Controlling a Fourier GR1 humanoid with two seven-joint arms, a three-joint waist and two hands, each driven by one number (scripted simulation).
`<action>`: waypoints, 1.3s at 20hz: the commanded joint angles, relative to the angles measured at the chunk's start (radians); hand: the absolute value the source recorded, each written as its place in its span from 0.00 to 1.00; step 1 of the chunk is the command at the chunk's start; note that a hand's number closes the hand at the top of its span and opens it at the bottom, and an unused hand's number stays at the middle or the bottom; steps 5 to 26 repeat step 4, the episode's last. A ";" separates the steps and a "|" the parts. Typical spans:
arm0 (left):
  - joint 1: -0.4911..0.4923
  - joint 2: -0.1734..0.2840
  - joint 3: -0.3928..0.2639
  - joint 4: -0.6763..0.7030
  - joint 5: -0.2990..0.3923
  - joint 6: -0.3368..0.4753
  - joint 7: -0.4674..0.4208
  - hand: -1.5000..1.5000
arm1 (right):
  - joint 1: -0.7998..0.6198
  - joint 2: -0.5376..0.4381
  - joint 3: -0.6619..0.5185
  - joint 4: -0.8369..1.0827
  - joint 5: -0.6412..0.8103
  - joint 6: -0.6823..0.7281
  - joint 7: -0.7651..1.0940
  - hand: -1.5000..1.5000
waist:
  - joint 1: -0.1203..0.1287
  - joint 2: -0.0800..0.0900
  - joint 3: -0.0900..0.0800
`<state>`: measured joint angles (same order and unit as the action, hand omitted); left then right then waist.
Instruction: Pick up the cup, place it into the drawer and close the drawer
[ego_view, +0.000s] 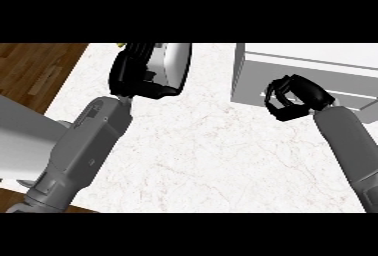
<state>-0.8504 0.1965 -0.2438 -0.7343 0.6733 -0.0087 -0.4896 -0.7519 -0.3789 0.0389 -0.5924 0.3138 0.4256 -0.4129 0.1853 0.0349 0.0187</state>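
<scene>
A whitish-grey cup shows in my left hand. A small yellow sliver (120, 45) peeks out past my left hand at the view's top edge, and I cannot tell what it is. The white drawer unit (325, 65) stands at the back right of the marble counter (207, 150). My right hand (293, 97) hovers at the unit's front left corner with its fingers curled, and nothing shows inside them. My left hand (151, 67) is raised at the back left with relaxed fingers and holds the whitish-grey cup. Whether the drawer stands open is unclear.
A wooden floor (37, 70) lies beyond the counter's left edge. My left forearm (88, 150) crosses the counter's left side and my right forearm (351, 150) runs along its right side. Bare marble lies between them.
</scene>
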 joint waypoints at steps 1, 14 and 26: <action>0.020 0.001 -0.001 -0.012 0.006 -0.015 -0.001 0.00 | -0.183 -0.112 -0.091 0.025 0.001 -0.118 0.081 1.00 | 0.045 0.012 -0.016; 0.031 0.000 -0.007 -0.022 0.007 -0.028 0.004 0.00 | -0.162 -0.120 -0.090 0.013 -0.004 -0.107 0.079 1.00 | 0.042 0.012 -0.015; 0.031 0.000 -0.007 -0.022 0.007 -0.028 0.004 0.00 | -0.162 -0.120 -0.090 0.013 -0.004 -0.107 0.079 1.00 | 0.042 0.012 -0.015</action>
